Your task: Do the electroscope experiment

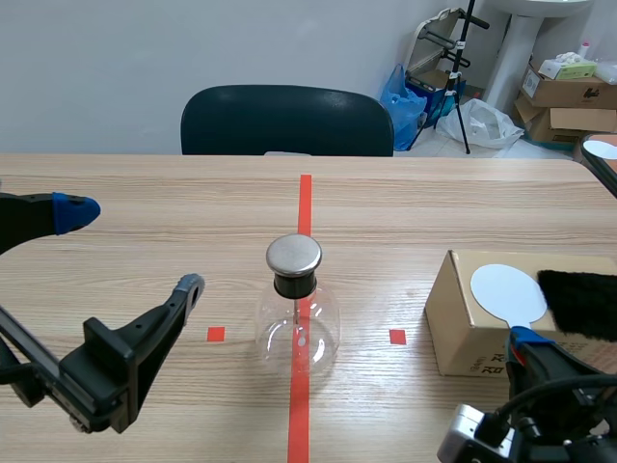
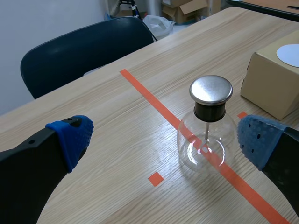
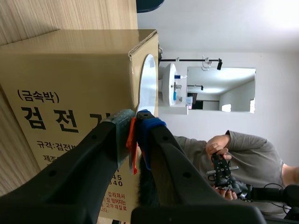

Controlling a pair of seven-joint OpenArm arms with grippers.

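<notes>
Standing before left jaws: flask (image 2: 207,128)

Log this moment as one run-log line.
left tool open, flask ahead | right tool shut on orange handle of white disc | black fur on box | flask on tape line

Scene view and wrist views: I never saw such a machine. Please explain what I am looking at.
These are two black robot arms at a wooden table. The scene view looks from between them; each wrist view looks past one arm's own gripper. On the table stand a glass flask with a metal cap and a cardboard box carrying a white disc and black fur. The left gripper is open and empty. The right gripper is shut on a thin orange handle, seemingly the disc's.
</notes>
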